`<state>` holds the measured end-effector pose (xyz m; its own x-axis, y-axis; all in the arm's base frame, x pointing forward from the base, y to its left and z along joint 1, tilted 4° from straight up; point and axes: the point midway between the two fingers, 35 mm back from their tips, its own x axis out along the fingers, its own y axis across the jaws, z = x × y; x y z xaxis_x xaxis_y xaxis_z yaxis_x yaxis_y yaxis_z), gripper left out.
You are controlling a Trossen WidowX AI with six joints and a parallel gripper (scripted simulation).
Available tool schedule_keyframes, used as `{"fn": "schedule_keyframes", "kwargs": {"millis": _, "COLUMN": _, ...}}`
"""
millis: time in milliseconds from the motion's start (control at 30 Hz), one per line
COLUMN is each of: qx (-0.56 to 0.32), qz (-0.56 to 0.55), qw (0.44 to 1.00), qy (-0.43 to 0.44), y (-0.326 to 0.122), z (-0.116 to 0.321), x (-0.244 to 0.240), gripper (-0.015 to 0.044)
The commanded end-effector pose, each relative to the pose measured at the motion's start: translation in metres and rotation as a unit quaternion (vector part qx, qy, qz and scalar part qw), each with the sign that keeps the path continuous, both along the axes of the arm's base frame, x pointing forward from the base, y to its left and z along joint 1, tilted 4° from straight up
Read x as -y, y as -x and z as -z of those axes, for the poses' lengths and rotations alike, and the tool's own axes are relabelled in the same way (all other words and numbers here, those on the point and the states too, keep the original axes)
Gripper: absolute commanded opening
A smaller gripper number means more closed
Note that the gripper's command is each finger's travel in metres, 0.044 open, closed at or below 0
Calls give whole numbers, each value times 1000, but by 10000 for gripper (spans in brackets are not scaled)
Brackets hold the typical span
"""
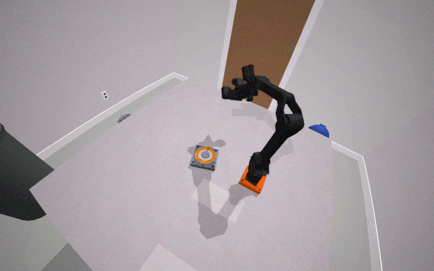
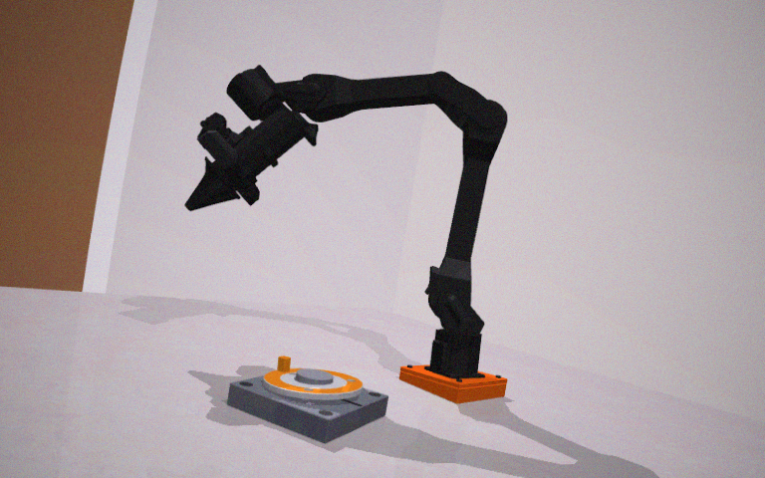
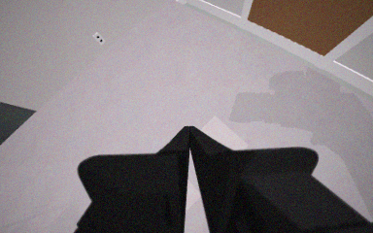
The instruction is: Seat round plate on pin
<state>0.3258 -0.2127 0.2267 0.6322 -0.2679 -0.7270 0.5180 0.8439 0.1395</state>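
One broad pale worktop (image 1: 134, 191) carried everything. On it the black arm (image 2: 468, 185) rose from its orange mount (image 2: 453, 384), bent at the elbow and reached out level, high above the surface. At its far end the end effector (image 2: 194, 201) hung tilted down and away from the mount, with its two fingers pressed together to a point and nothing between them; the wrist view showed only a hairline seam between the dark tips, with bare worktop beyond.

The grey square base (image 2: 307, 406) lay on the worktop just beside the arm's mount, well below the end effector and set back from its tip toward the mount. In the top view the base (image 1: 204, 157) sat near the middle of the worktop, while the end effector (image 1: 226, 93) was far off toward the brown door (image 1: 265, 41). The round plate (image 2: 311, 382), orange at the rim with a pale ring inside, sat on the base around the grey post (image 2: 314, 375). Its orange tab (image 2: 283, 362) stood up at the edge away from the exterior camera. Whether the plate lay flat or tilted could not be told, and the pin and the hole were too small to make out. Nothing of the robot touched the plate.

No brand, label or writing could be read anywhere.
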Motion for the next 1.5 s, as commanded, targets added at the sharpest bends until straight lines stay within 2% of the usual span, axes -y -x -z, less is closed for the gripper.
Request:
{"fn": "schedule_keyframes", "kwargs": {"millis": 0, "qx": -62, "qz": -53, "qw": 997, "qy": -16, "y": -11, "z": 28, "x": -42, "gripper": 0}}
{"fn": "schedule_keyframes", "kwargs": {"millis": 200, "qx": -188, "qz": -171, "qw": 967, "qy": -25, "y": -16, "z": 74, "x": -134, "gripper": 0}}
{"fn": "schedule_keyframes", "kwargs": {"millis": 267, "qx": -203, "qz": -185, "qw": 961, "qy": -24, "y": -14, "z": 79, "x": -145, "gripper": 0}}
{"fn": "schedule_keyframes", "kwargs": {"millis": 467, "qx": -335, "qz": -306, "qw": 891, "qy": 13, "y": 16, "z": 114, "x": -229, "gripper": 0}}
{"fn": "schedule_keyframes", "kwargs": {"millis": 633, "qx": -366, "qz": -334, "qw": 868, "qy": 29, "y": 29, "z": 120, "x": -247, "gripper": 0}}
{"fn": "schedule_keyframes", "kwargs": {"millis": 900, "qx": -366, "qz": -334, "qw": 868, "qy": 29, "y": 30, "z": 123, "x": -245, "gripper": 0}}
{"fn": "schedule_keyframes", "kwargs": {"millis": 1233, "qx": -366, "qz": -334, "qw": 868, "qy": 29, "y": 30, "z": 168, "x": -241, "gripper": 0}}
{"fn": "schedule_keyframes", "kwargs": {"millis": 1467, "qx": -367, "qz": -334, "qw": 868, "qy": 29, "y": 32, "z": 168, "x": -239, "gripper": 0}}
